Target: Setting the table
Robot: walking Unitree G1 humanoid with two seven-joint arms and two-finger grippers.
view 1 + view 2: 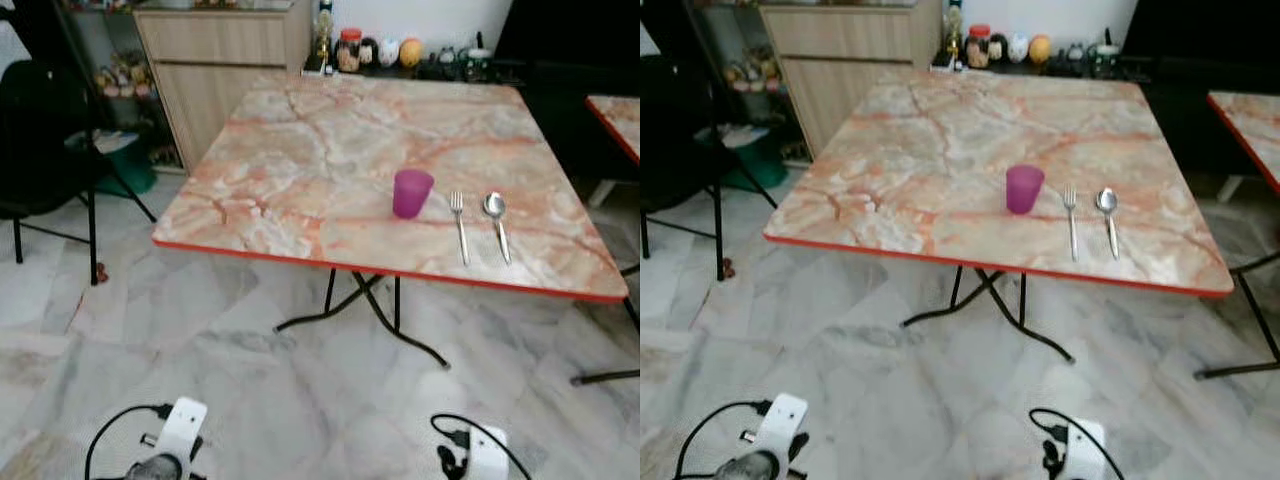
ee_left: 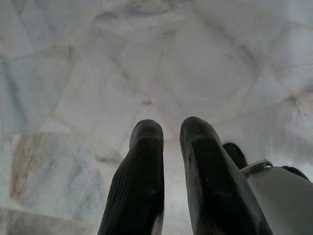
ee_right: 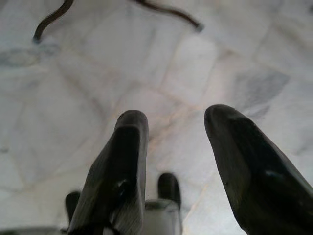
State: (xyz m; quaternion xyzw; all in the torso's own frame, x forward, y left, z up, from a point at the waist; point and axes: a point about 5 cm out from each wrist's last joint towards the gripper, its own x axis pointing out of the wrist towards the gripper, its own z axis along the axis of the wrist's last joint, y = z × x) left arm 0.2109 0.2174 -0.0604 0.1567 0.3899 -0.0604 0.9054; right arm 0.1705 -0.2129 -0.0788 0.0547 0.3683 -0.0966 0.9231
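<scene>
From the left eye view, a square table (image 1: 300,170) with a pink-veined marble top and a red edge stands on thin black folding legs over a pale marble floor (image 1: 180,330). A purple cup (image 1: 412,193) stands upright near the table's front edge. Just to its right lie a fork (image 1: 459,226) and then a spoon (image 1: 497,225), side by side and apart, handles toward the front edge. Behind the table is a wooden cabinet (image 1: 220,70) and a row of jars and small ornaments (image 1: 380,52) against the wall. A black chair (image 1: 45,150) stands off to the left. Both arms hang low in front of the table, well short of it.

The right eye view gives the same scene, with the corner of a second table (image 1: 1248,125) at the far right.

In the left wrist view, the left gripper (image 2: 166,131) points down at the floor; its fingers (image 2: 142,171) are nearly together with a slim gap, holding nothing.

In the right wrist view, the right gripper (image 3: 173,117) also hangs over the floor, fingers (image 3: 122,161) spread wide and empty, a table leg (image 3: 166,13) beyond.
</scene>
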